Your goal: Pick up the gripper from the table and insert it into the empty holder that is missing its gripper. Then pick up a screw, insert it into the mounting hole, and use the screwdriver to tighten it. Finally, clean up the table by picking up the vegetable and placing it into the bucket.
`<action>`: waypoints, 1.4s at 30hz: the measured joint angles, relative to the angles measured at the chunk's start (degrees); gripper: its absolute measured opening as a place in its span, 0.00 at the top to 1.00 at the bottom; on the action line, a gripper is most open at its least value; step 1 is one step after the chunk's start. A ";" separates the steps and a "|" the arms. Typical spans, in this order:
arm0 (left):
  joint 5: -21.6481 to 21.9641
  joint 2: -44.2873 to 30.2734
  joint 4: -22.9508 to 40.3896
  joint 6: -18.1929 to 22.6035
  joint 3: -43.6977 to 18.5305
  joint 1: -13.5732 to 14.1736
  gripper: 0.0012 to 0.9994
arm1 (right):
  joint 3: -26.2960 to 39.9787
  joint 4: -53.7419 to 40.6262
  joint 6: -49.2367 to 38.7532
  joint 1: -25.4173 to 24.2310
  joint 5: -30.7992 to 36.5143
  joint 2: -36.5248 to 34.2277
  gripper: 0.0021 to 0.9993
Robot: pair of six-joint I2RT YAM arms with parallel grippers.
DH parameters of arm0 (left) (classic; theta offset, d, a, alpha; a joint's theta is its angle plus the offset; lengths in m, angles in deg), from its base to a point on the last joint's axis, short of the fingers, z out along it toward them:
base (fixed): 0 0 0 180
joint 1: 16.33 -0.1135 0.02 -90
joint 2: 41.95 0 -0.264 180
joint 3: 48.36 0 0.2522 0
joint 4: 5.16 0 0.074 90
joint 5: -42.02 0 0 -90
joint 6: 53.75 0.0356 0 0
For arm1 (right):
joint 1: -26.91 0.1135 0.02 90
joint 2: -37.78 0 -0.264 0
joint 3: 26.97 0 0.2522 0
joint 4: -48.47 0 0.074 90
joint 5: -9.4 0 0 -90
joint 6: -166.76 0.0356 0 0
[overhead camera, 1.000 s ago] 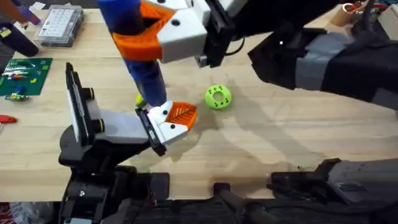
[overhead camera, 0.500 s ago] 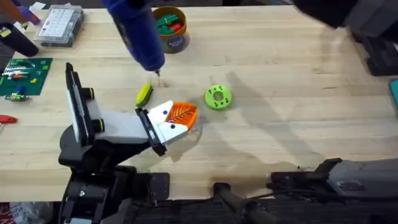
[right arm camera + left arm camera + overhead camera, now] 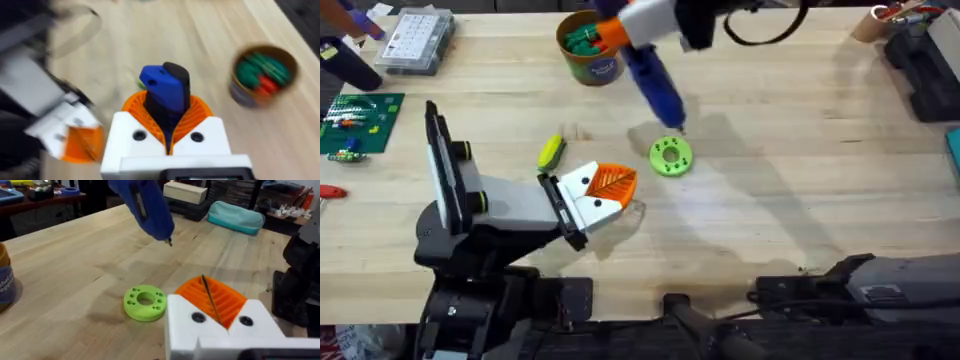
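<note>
The screwdriver [image 3: 655, 85] is being held by the right gripper [image 3: 635, 25], fingers clamped around the fat blue body near its butt end; the white finger blocks and orange ribbed pads [image 3: 202, 112] are seen pressed against both sides of the blue barrel [image 3: 165, 92] in the right wrist view. The tool is being carried tilted above the table, its thin metal bit [image 3: 680, 128] pointing down just over the lime-green ring [image 3: 671, 156], not touching it as far as can be told. In the left wrist view the blue body [image 3: 142, 205] and its bit tip [image 3: 169, 242] are seen hanging above bare wood beyond the ring [image 3: 145, 302].

The gripper [image 3: 612, 184], a flat orange wedge with a leaf-like rib pattern, is seen seated at the holder [image 3: 585, 200], the white angular block with two black dots at the tip of the left arm. The left arm is resting low on the table [image 3: 800, 180]. In the left wrist view the orange ribbed wedge [image 3: 212, 297] is seen rising behind the white block [image 3: 220, 330]; whether the left jaws are apart or closed cannot be told.

The vegetable [image 3: 552, 151], small, oblong, yellow with a green side, is lying on the table just beside the holder tip. The bucket [image 3: 590, 60], round, orange-brown with a teal label, is standing at the far side of the table, green and red items inside [image 3: 262, 70]. A clear compartment box [image 3: 415, 40] is sitting at the far left.
</note>
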 joint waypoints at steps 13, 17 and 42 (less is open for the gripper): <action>0.00 0.00 0.02 0.00 0.00 0.00 0.98 | 0.24 -16.38 -19.51 -2.86 31.71 -6.95 0.99; 0.00 0.00 0.02 0.00 0.00 0.00 0.98 | 0.24 -16.39 -24.04 -4.41 38.54 -13.47 0.99; 1.79 0.00 -0.20 0.00 0.00 0.00 0.99 | 0.70 -15.34 -31.03 -11.96 48.93 -29.90 0.99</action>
